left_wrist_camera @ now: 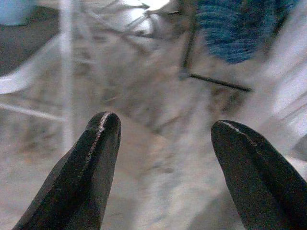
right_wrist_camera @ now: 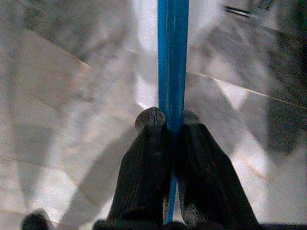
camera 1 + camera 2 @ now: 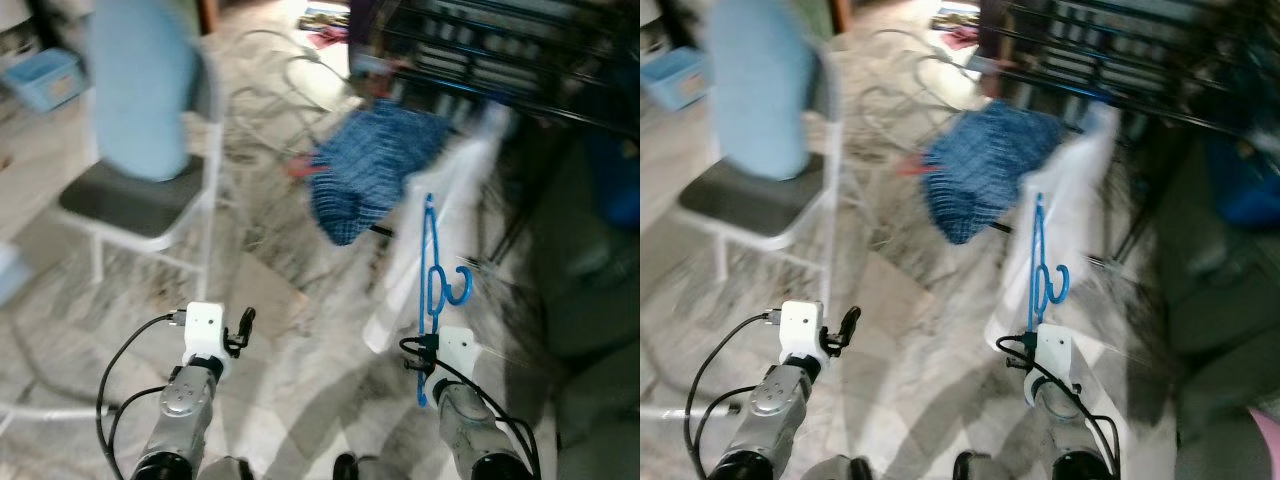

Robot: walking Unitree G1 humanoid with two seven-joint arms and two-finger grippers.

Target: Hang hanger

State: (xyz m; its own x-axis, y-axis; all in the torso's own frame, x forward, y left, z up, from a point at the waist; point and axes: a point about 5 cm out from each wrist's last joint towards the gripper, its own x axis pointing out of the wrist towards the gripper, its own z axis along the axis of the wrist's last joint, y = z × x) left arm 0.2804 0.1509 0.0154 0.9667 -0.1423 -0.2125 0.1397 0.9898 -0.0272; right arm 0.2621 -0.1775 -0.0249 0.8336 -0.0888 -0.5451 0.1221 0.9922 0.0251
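Nearest, the right gripper (image 2: 169, 125) pinches the blue hanger (image 3: 430, 270) between its two fingers, holding it upright over the marble floor (image 3: 300, 350) (hook turned to the robot's right). The left gripper (image 1: 165, 139) hangs empty, fingers spread wide. Beyond stand a white chair (image 3: 150, 200) and a blue cloth (image 3: 370, 170), apparently draped on a dark rack (image 3: 500, 60); blur obscures detail.

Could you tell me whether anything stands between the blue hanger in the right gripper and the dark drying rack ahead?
The right gripper is shut on the blue hanger. Between it and the dark rack hang a white garment and a blue checked cloth, low on the rack's near side. The frames are blurred, so the rails' free space is unclear.
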